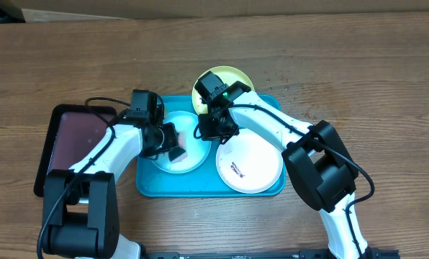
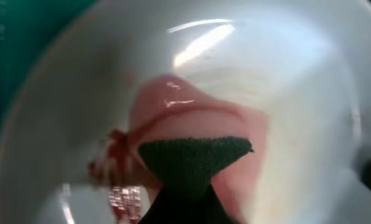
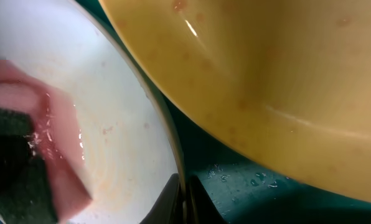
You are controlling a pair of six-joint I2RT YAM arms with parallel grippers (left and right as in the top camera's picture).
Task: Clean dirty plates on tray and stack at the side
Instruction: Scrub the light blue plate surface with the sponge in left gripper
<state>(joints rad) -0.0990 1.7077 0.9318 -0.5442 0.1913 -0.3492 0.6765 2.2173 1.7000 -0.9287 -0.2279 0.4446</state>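
The pale blue plate [image 1: 189,160] lies at the left of the cyan tray [image 1: 200,188]. My left gripper [image 1: 170,142] is shut on a pink sponge with a green scouring side [image 2: 195,158] and presses it on this plate, beside dark-red smears [image 2: 111,158]. My right gripper [image 3: 184,202] is shut on the pale blue plate's rim [image 3: 173,143] at its right edge, and shows in the overhead view [image 1: 209,133]. The white plate [image 1: 254,162], with a small red smear, lies at the tray's right. The yellow-green plate [image 1: 237,78] sits at the tray's back edge and fills the upper right wrist view [image 3: 266,74].
A smaller black-rimmed maroon tray [image 1: 70,140] lies left of the cyan tray, under my left arm. Bare wooden table [image 1: 358,86] surrounds both trays. Water drops lie on the cyan tray floor [image 3: 254,180].
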